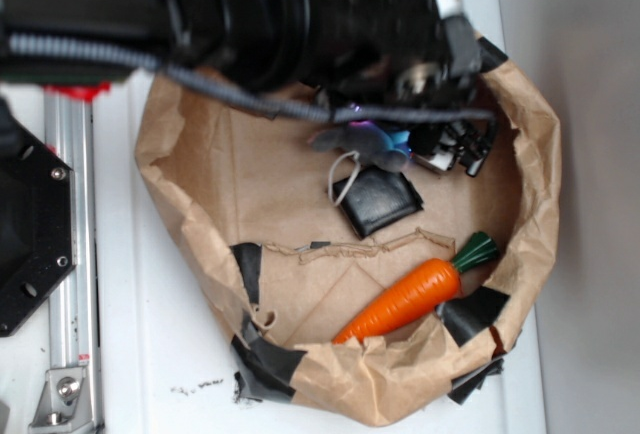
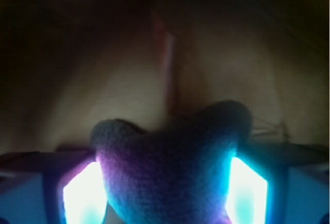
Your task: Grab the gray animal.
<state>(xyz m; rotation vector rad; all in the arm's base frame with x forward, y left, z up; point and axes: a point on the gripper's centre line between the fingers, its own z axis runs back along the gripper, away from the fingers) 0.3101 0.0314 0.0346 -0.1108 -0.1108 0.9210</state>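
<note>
Gray animal (image 2: 170,172): lodged between the end effector's (image 2: 165,193) lit fingers (image 2: 247,188), ears pointing outward.
Location: inside the paper nest (image 1: 200,194), beside the black pad (image 1: 385,199).
End effector: clamped around the toy.
Judgement: straight lift remains.

Arm (image 1: 250,14) was bulky, matte black, blurred, w/ red bits at 12 and 9 o'clock edges. Grey braided cable (image 1: 300,109) ran along its underside toward 3 o'clock. Wrist view: finger pads (image 2: 85,198) glowed white-blue at 7 and 5 o'clock.
</note>
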